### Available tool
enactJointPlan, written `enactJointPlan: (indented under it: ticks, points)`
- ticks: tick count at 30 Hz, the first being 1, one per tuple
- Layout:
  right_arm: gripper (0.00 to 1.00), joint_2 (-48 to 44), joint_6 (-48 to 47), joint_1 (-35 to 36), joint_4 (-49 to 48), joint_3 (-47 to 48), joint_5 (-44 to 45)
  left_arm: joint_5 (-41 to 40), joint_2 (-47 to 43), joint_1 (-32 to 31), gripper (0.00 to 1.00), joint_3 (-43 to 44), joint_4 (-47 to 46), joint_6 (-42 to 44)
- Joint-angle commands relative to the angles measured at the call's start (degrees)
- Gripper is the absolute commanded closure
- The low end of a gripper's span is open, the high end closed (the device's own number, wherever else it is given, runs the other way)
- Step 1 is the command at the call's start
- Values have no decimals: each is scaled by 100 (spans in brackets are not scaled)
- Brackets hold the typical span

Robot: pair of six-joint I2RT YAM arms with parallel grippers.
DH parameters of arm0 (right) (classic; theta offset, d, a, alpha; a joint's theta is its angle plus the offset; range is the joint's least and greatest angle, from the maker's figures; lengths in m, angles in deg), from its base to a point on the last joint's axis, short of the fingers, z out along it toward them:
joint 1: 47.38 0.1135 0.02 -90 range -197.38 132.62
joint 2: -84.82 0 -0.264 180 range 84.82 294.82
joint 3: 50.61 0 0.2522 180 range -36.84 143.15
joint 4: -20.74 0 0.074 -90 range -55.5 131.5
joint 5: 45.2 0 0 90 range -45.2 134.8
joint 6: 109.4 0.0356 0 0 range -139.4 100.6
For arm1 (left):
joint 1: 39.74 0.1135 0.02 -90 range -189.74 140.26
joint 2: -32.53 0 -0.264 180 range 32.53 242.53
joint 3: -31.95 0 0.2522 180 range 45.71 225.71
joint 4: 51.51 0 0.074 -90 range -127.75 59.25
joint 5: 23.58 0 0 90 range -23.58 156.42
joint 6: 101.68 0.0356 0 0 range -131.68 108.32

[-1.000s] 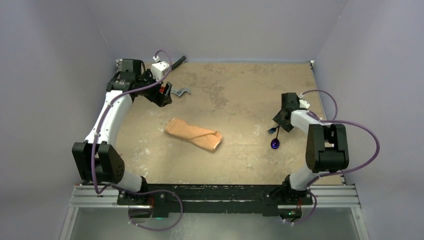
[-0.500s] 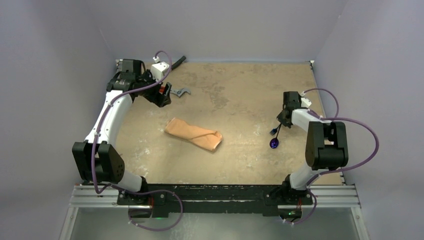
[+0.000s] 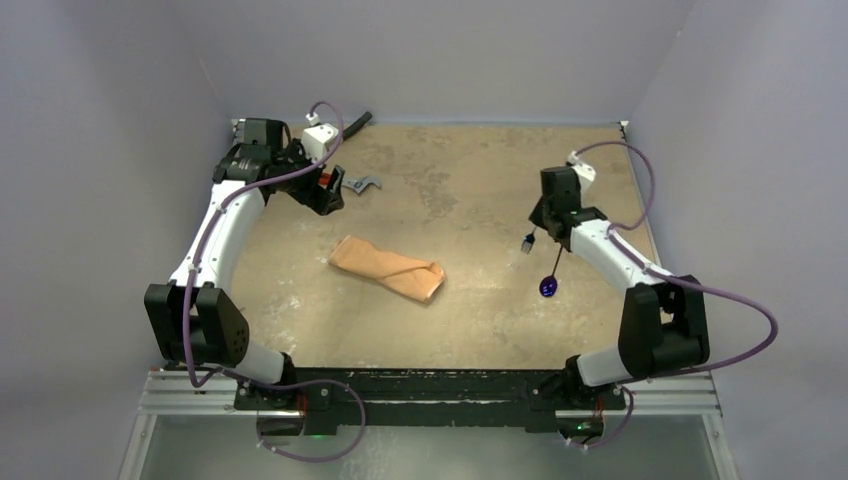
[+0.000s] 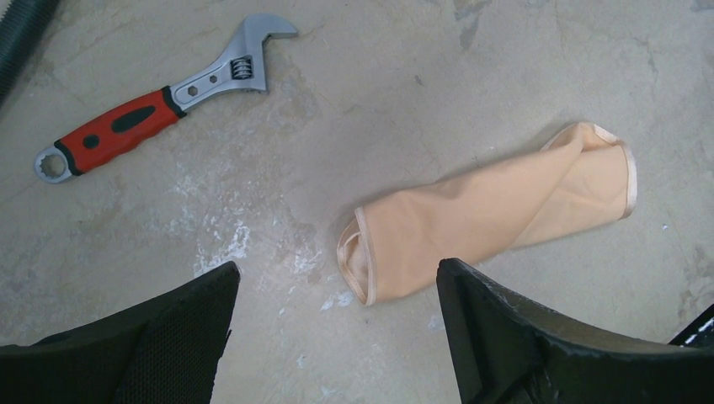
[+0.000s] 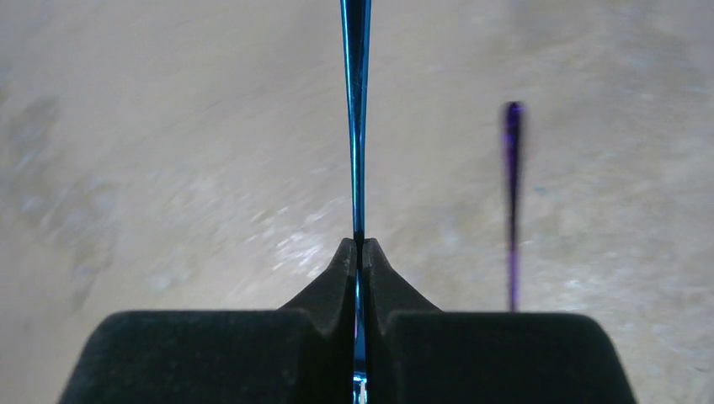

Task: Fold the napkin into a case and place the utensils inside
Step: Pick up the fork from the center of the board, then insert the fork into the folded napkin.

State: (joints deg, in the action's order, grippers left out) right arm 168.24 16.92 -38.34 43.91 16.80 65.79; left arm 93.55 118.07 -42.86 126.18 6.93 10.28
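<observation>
Our right gripper (image 5: 358, 252) pinches the blue fork (image 5: 355, 101) right of the napkin (image 4: 488, 210); our left gripper (image 4: 335, 286) hangs open near it.

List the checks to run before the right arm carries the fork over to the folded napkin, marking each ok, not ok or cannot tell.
1. Grip: the right gripper is shut on the fork, jaws pinching its handle. ok.
2. Stray utensil: the spoon lies apart from the fork, not touching it. ok.
3. Fold: the napkin is a long, narrow, flat case. ok.
4. Entry: the napkin's mouth is open enough for the fork. cannot tell.
5. Other arm: the left gripper is open and off the napkin, hovering near the wrench. ok.
</observation>
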Motion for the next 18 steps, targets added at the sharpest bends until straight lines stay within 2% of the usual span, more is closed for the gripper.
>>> enactJointPlan:
  ticks: [1, 4, 8, 13, 18]
  points:
    - [100, -264, -787, 1046, 63, 422, -503, 403, -65, 38, 12, 145, 25, 11]
    - [100, -349, -1336, 1805, 301, 613, -1224, 461, -8, 34, 10, 34, 43, 164]
    - [100, -619, -1770, 2829, 707, 617, -1831, 240, 233, 38, 19, -289, 28, 187]
    - [100, -642, -2038, 3832, 1143, 526, -2400, -52, 268, 38, 30, -1026, -482, -58]
    - [100, -372, -2305, 4448, 1632, 657, -2563, -26, 439, 24, 37, -1459, -747, -314]
